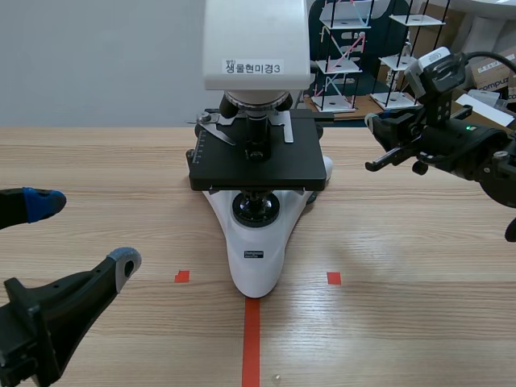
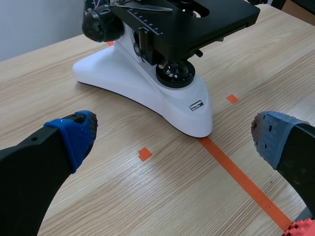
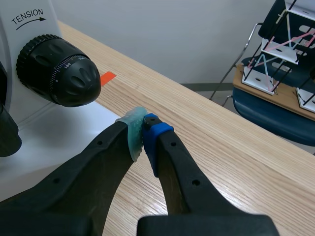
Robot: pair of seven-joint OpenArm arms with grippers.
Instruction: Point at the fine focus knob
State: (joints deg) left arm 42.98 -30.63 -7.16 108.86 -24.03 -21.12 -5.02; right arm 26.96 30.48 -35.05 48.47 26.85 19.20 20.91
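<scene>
A white and black microscope point(image 1: 256, 161) stands mid-table, and my two grippers are apart from it. On its right side sits a black focus knob; the knurled outer ring point(image 3: 37, 54) carries a smaller fine knob point(image 3: 79, 78) at its centre. My right gripper point(image 3: 143, 129) is shut on nothing, its tips a short way off that knob, not touching. In the scene view the right gripper point(image 1: 375, 161) hangs raised to the right of the stage. My left gripper point(image 1: 85, 232) is open, low at the near left. The left-side knob point(image 2: 101, 24) shows beyond my left gripper point(image 2: 174, 137).
An orange tape line point(image 1: 251, 343) runs from the microscope's foot to the near edge, with small squares point(image 1: 334, 278) either side. Behind the table at the right stand wire model racks point(image 1: 347, 56) on a blue chair, and boxes.
</scene>
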